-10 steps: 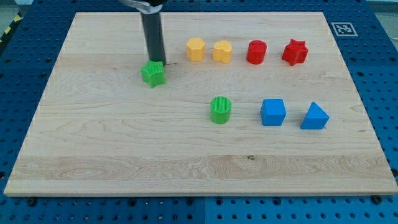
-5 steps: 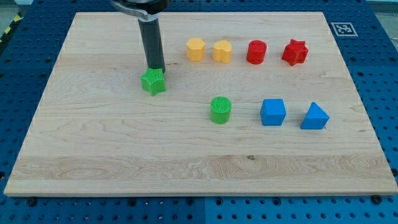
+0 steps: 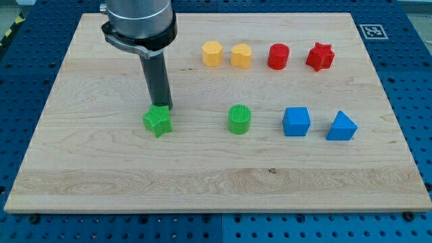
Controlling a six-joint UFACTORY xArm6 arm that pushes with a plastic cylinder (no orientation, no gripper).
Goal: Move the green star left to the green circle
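The green star (image 3: 158, 121) lies on the wooden board (image 3: 101, 169), left of the middle. The green circle (image 3: 239, 119) stands to its right at about the same height in the view, with a wide gap between them. My tip (image 3: 164, 108) touches the star's top right edge, on the side toward the view's top. The dark rod rises from there to the arm's grey wrist at the view's top.
A yellow hexagon (image 3: 212, 53), a yellow heart-like block (image 3: 241, 56), a red cylinder (image 3: 277, 57) and a red star (image 3: 320, 57) form a row near the view's top. A blue cube (image 3: 296, 121) and a blue triangular block (image 3: 341, 126) stand right of the green circle.
My tip has moved toward the view's bottom and pushed the green star down and slightly left, from level with the upper row's lower edge to level with the green circle.
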